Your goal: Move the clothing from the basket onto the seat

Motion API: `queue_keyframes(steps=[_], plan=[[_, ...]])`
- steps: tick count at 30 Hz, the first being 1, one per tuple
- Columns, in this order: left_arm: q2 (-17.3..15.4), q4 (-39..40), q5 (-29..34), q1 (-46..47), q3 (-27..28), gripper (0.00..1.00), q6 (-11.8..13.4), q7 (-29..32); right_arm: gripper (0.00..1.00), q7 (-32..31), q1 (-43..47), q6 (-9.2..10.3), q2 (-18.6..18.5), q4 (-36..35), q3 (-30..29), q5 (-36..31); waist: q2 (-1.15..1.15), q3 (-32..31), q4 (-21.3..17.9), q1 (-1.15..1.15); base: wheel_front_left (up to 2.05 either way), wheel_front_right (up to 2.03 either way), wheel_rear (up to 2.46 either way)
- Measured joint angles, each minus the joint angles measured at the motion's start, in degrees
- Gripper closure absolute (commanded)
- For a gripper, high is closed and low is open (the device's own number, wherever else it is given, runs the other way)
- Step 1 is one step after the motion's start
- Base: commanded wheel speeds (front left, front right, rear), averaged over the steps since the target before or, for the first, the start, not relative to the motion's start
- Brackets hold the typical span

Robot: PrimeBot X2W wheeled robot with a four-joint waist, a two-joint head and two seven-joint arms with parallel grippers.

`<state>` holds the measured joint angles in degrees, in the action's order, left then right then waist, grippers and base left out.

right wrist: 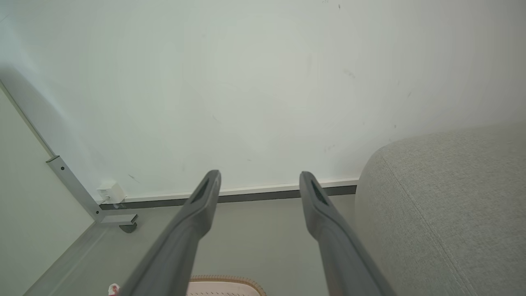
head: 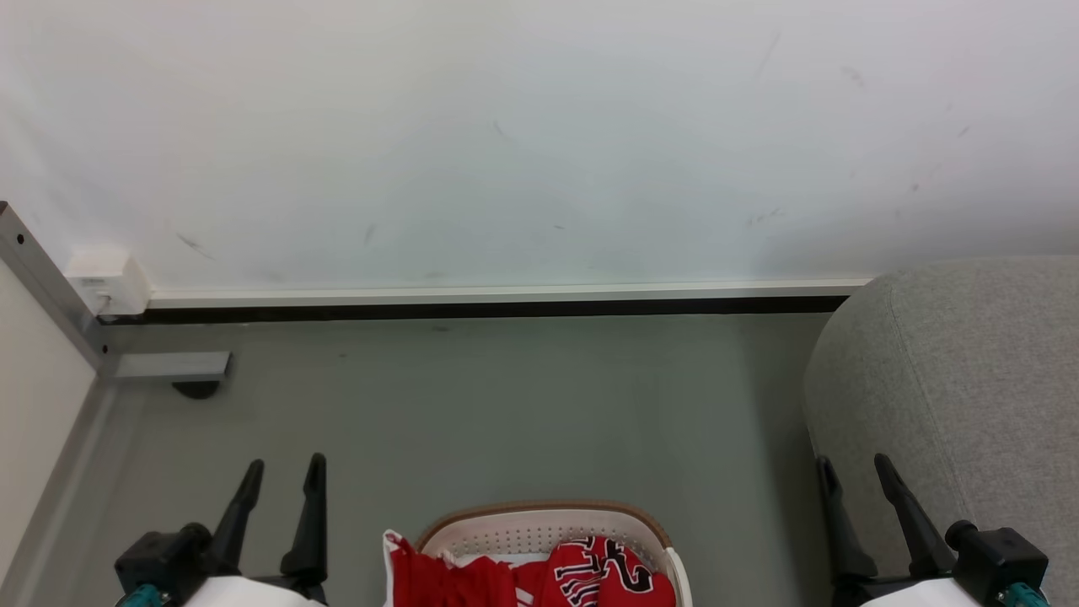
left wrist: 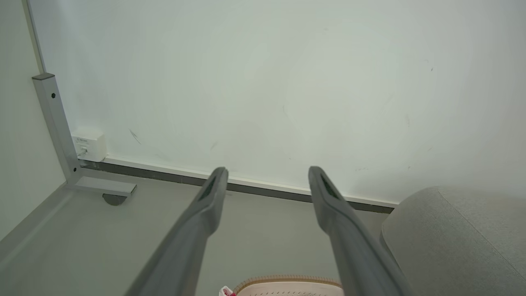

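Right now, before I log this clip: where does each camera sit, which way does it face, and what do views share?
Head view: on the head, facing forward and down at wall, floor, basket of clothing, seat; left pincer lower left, right pincer lower right, both open.
Left wrist view: on the left wrist, facing along its fingers toward the wall; seat at right.
Right wrist view: on the right wrist, facing likewise; its fingers, seat larger.
Shared: both wrist views catch the basket rim at bottom.

The left end effector [left wrist: 267, 176] gapes near the basket [left wrist: 287, 282].
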<state>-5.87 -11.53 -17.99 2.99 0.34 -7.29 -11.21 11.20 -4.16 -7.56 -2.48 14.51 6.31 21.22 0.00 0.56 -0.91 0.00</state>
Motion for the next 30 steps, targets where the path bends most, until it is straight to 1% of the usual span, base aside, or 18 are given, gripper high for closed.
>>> queue_keyframes(steps=[18,30], plan=[[-0.24,0.57,7.33,-0.07,-0.68,0.0,-0.02,-1.99,0.0,2.05,-0.12,0.0,-0.11,-1.07,1.38,-5.98,0.0,0.1,-0.28,0.0,0.0,0.0,0.0],[-0.8,0.93,10.55,-0.07,-1.83,0.0,-0.1,-3.45,0.0,3.48,-0.1,0.0,-0.15,-1.47,1.99,-9.7,0.0,0.17,-0.3,0.0,0.0,0.0,0.0]])
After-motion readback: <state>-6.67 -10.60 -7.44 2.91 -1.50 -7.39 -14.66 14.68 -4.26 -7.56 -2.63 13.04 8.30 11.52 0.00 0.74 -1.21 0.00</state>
